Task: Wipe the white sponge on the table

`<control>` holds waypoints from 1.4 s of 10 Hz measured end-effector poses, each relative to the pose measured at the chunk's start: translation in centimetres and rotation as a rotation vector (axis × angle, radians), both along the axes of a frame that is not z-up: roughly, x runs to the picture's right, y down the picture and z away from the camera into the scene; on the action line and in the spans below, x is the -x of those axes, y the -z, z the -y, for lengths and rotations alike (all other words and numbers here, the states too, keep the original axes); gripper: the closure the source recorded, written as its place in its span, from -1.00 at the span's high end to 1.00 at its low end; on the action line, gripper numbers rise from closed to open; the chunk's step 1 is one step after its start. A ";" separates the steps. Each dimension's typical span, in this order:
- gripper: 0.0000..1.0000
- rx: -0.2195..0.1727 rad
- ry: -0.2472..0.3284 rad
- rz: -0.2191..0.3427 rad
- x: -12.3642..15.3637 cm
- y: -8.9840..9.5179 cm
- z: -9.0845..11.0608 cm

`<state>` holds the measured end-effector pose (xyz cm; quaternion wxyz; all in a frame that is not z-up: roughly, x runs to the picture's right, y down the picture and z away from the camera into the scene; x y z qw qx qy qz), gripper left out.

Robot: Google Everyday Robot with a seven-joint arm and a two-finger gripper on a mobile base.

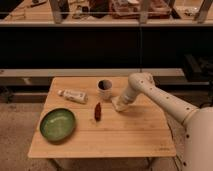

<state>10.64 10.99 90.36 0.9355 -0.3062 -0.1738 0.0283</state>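
The tool (119, 104) closes on the small flat off-white sponge (116, 106), right of the cup on the pale plank bench (125, 135). Grasping seems underway; next needs sliding strokes.

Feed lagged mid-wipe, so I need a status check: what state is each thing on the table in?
End effector: down at the table, right of the cup.
Sponge: flat on the table, under the end effector.
Cup: upright.
Bowl: upright, empty.
Tube: lying flat.
Red item: lying flat.
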 end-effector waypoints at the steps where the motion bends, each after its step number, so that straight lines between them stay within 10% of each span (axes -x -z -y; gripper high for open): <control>1: -1.00 0.012 0.000 0.001 -1.0 0.7 -1.0; 9: -1.00 0.011 -0.227 -0.125 -14.4 4.2 -3.4; 14: -1.00 -0.015 -0.282 -0.176 -16.9 1.7 0.0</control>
